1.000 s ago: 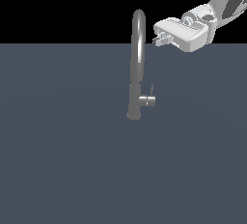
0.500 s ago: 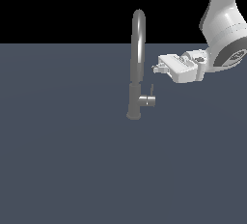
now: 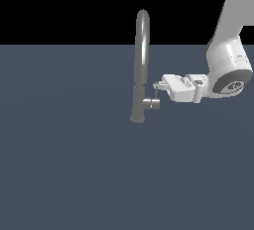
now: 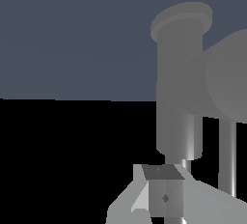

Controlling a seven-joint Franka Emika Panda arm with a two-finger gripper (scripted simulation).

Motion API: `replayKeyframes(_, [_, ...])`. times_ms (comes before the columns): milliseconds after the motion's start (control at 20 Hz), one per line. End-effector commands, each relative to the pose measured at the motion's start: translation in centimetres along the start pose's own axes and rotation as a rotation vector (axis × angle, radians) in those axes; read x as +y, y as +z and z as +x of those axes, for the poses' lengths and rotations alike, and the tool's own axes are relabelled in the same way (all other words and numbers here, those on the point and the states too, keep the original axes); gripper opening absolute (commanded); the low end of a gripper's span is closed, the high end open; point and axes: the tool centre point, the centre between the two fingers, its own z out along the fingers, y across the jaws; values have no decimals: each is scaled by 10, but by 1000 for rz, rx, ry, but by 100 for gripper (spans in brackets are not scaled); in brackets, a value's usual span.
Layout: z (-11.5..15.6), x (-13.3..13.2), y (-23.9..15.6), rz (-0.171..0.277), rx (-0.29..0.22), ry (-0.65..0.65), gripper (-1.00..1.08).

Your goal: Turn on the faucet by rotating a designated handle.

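Faucet (image 3: 141, 70) stands upright mid-counter (image 3: 64, 164); its handle (image 3: 151, 103) juts toward the exterior view's right. Pincer (image 3: 157, 87) sits just above the handle, beside the faucet body. Whether its jaws are open or closed cannot be told; no other objects nearby.

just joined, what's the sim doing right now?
A single white Panda arm is reaching in from the exterior view's right toward a grey gooseneck faucet standing on a flat dark surface. Its end effector sits just above the short handle that juts sideways from the faucet's lower body. Whether it touches the handle yet can't be told from these views, nor can the finger opening.
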Motion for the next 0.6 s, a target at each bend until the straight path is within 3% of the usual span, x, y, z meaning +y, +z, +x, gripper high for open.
replayKeyframes(0, [5,0,1,13,-12,12,-100])
replayKeyframes(550, [2,11,2,14,-14,14,-100])
